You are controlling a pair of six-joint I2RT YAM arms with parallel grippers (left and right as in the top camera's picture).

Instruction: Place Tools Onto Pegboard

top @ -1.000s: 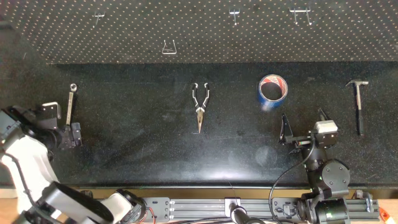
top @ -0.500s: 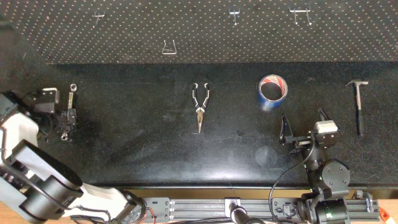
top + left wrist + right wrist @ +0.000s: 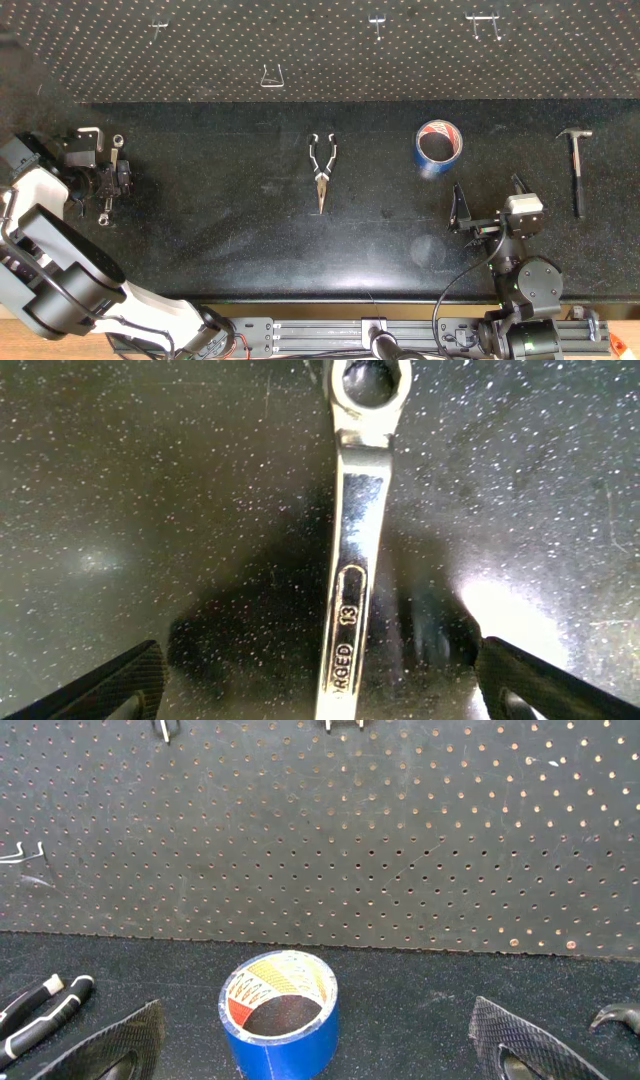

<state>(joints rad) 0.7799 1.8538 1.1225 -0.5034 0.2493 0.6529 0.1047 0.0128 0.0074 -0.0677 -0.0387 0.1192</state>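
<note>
Black, speckled table (image 3: 250, 230) runs below a dark pegboard (image 3: 320, 50) that carries a few bare wire hooks (image 3: 272, 78) along the upper part of the top view. Four tools lie in a row on the table: a wrench (image 3: 352, 560) at the far left, pliers (image 3: 321, 170) in the middle, a blue tape roll (image 3: 438, 146) right of centre and a hammer (image 3: 576, 170) at the far right. Over the last second the left end effector (image 3: 105, 182) has travelled up the frame from a spot over the wrench's lower end to sit squarely over its shaft. Its wrist view now has the shaft running up the centre, the ring end at the top edge and one spread finger well out on each side, neither touching the metal. That probably means the approach is finished and the grasp itself is next: a descent and a close across the shaft. None of the tools hangs on the pegboard yet. The right end effector (image 3: 488, 200) has not shifted at the lower right of the top view, its fingers also spread, facing the tape roll and holding nothing.
</note>
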